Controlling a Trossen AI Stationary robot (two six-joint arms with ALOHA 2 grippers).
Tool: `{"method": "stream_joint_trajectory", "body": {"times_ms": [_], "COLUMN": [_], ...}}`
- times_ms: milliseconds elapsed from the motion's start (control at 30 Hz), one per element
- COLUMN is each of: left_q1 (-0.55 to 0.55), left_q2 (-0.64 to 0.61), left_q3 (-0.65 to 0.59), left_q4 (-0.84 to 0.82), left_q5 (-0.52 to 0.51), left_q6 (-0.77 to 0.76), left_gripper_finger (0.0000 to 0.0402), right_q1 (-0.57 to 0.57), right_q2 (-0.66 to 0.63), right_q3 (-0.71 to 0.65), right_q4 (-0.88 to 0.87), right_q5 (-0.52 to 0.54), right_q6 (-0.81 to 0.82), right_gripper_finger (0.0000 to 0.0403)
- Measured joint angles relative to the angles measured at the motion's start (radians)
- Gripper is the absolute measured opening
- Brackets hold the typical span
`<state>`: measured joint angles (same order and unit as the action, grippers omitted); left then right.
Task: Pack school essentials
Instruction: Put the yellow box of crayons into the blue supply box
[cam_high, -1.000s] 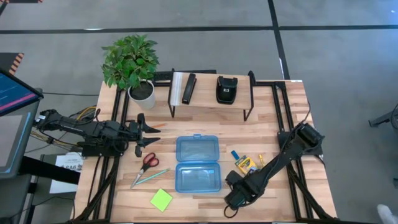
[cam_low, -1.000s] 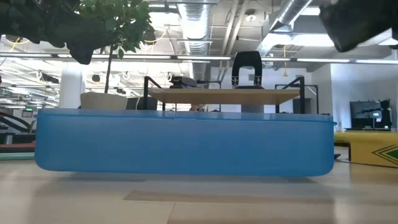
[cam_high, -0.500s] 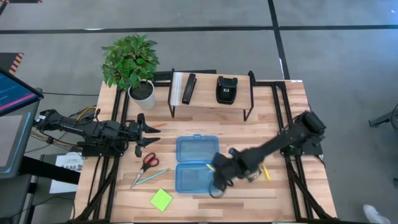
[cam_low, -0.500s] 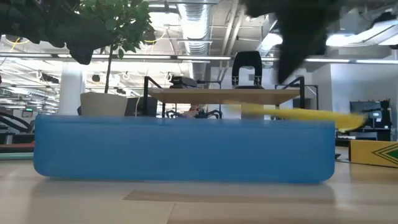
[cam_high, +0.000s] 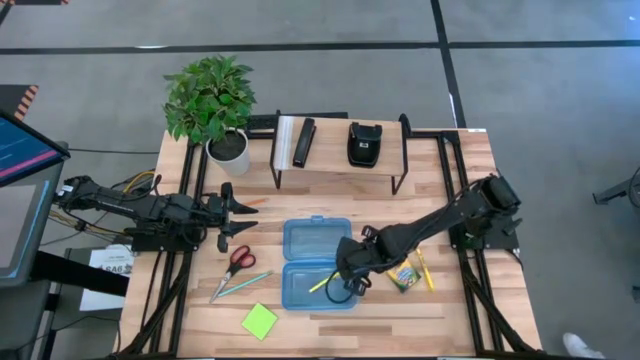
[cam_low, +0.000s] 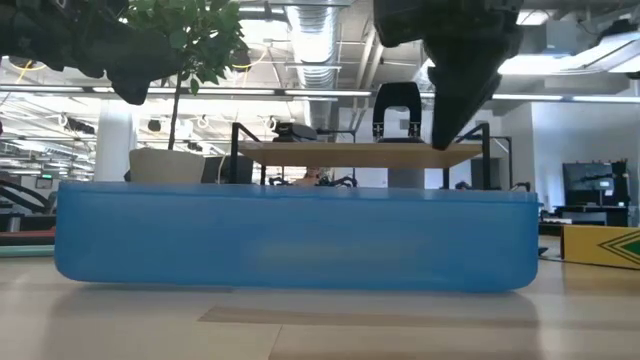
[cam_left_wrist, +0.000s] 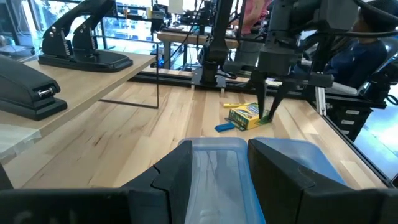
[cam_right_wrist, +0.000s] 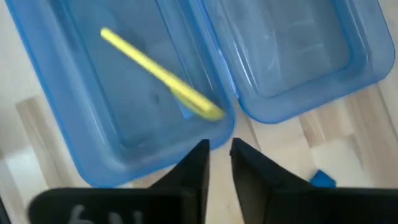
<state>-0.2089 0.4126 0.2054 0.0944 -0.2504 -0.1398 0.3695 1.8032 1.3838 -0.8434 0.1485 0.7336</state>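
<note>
One yellow pencil (cam_high: 322, 284) lies slantwise in the near half of the open blue plastic case (cam_high: 318, 262), its tip close to the case's right rim; the right wrist view shows it (cam_right_wrist: 163, 75) resting loose on the case floor. The right gripper (cam_high: 343, 281) hangs over that same rim of the case, the arm stretched in from the desk's right edge, and its two dark fingers (cam_right_wrist: 194, 167) stand only a narrow gap apart with nothing between them. Just right of the case lie the yellow-green crayon box (cam_high: 401, 276) and a second yellow pencil (cam_high: 425, 270), with the small blue eraser (cam_left_wrist: 224, 127) beside the box in the left wrist view. On the left side of the wooden desk (cam_high: 460, 170) the red-handled scissors (cam_high: 238, 260) lie near the case, the teal pencil (cam_high: 240, 285) just below them, and the lime-green sticky-note pad (cam_high: 259, 320) sits close to the front edge. The left gripper (cam_high: 238, 210) waits over the desk's left side, apart from the stationery, its fingers (cam_left_wrist: 174, 176) spread and holding nothing. At the back of the desk a low shelf (cam_high: 340, 165) carries a stapler (cam_high: 303, 142) and a black hole punch (cam_high: 363, 143), and a potted plant (cam_high: 212, 100) stands at the back left corner.
</note>
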Motion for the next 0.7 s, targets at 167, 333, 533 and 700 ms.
{"method": "stream_joint_trajectory", "body": {"times_ms": [167, 333, 533, 700], "left_q1": [0.000, 0.000, 0.000, 0.000], "left_q2": [0.000, 0.000, 0.000, 0.000], "left_q3": [0.000, 0.000, 0.000, 0.000], "left_q4": [0.002, 0.002, 0.001, -0.014], "left_q5": [0.000, -0.035, -0.049, -0.049], "left_q6": [0.000, 0.024, 0.031, 0.024], "left_gripper_finger": [0.0144, 0.0144, 0.0144, 0.0144], "right_q1": [0.019, 0.064, 0.105, 0.115], "right_q2": [-0.013, -0.013, -0.016, -0.042], "right_q3": [0.002, 0.000, 0.001, 0.000], "right_q4": [-0.208, -0.358, -0.317, -0.321], "right_q5": [0.038, 0.106, 0.113, 0.121], "right_q6": [0.084, 0.216, 0.268, 0.356], "right_gripper_finger": [0.0133, 0.0154, 0.0179, 0.0194]}}
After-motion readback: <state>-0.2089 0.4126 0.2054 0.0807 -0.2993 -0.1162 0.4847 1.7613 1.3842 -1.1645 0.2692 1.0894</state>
